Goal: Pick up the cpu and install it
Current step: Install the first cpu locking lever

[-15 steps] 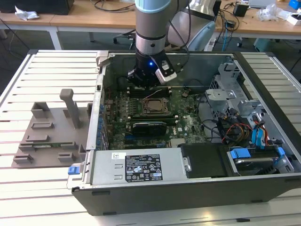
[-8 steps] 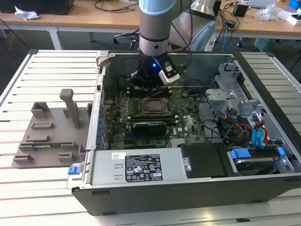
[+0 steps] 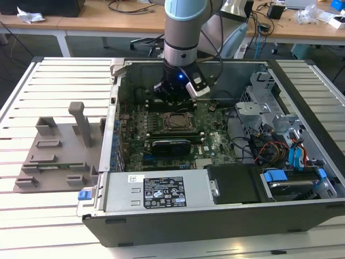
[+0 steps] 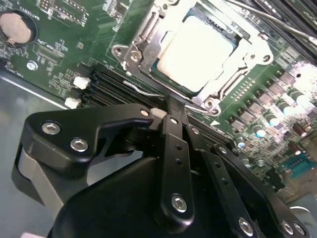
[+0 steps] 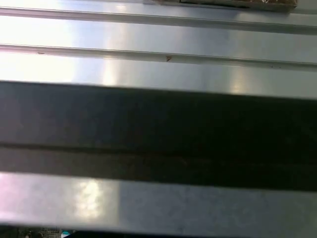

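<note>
Slatted white table [image 3: 48,86], wooden desks [image 3: 81,19] behind. Open computer case [image 3: 215,210] lies flat on table, motherboard [image 3: 215,148] inside. cpu [image 4: 195,52] seated flat in socket frame [image 4: 143,42], pale top up, square, no long axis. gripper [image 4: 173,106] just beside socket, clenched, grasping nothing.
</note>
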Available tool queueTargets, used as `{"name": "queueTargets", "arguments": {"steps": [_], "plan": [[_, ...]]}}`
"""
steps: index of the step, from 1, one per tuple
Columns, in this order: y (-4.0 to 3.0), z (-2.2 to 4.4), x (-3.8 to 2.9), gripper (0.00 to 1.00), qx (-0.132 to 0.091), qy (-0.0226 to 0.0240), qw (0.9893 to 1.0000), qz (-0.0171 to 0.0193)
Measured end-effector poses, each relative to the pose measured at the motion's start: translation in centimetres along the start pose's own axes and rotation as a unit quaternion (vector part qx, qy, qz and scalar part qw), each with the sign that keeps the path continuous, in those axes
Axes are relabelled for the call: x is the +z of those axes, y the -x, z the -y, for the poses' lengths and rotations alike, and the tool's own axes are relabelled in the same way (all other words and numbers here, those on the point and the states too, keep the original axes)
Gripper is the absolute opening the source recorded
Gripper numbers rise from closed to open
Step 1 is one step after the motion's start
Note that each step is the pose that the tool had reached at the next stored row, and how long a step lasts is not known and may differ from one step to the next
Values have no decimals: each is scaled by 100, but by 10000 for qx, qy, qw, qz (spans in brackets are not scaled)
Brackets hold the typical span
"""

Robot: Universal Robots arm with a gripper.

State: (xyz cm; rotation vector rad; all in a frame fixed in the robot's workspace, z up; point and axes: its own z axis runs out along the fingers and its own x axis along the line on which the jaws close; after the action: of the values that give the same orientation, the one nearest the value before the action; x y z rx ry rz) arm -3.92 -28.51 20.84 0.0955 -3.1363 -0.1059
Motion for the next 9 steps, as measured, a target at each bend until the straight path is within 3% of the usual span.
{"name": "queueTargets", "arguments": {"steps": [9], "plan": [[134, 23, 38, 11, -1, 1, 10000, -2]]}}
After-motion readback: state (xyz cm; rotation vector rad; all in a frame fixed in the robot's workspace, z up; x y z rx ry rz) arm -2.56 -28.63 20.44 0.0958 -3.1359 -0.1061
